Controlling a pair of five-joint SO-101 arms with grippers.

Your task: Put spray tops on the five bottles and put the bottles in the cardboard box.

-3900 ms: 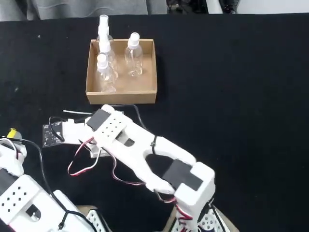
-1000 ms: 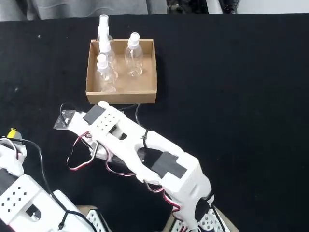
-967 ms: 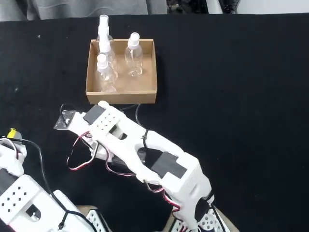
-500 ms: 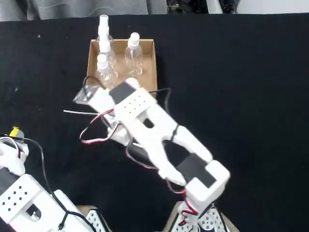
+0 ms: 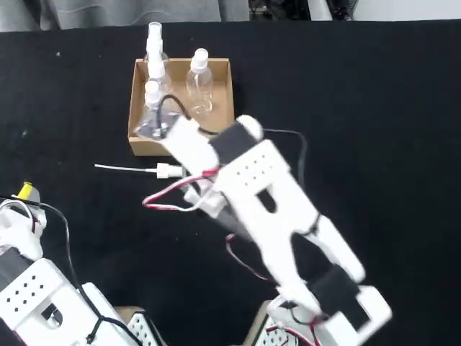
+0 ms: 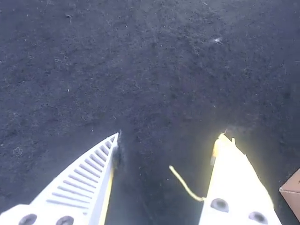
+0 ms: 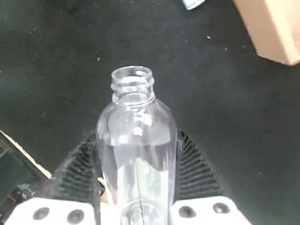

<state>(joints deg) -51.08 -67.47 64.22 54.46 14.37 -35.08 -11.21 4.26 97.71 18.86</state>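
Capping step: right gripper (image 7: 138,157) clamped on open-necked bottle (image 7: 136,126); left gripper (image 6: 166,145) spread, empty. Next, likely: loose spray top (image 5: 169,171) needs fetching and seating.

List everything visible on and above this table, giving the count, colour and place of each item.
cardboard box: one, brown, on the far side of the table
capped bottles: four, clear with white spray tops, standing in the box
open bottle: one, clear, no top, held above the table near the box
loose spray top: one, white with a long thin tube, lying on the table in front of the box
table: one, black
left gripper: one, pale fingers, open over bare table
right gripper: one, black pads, shut on the open bottle
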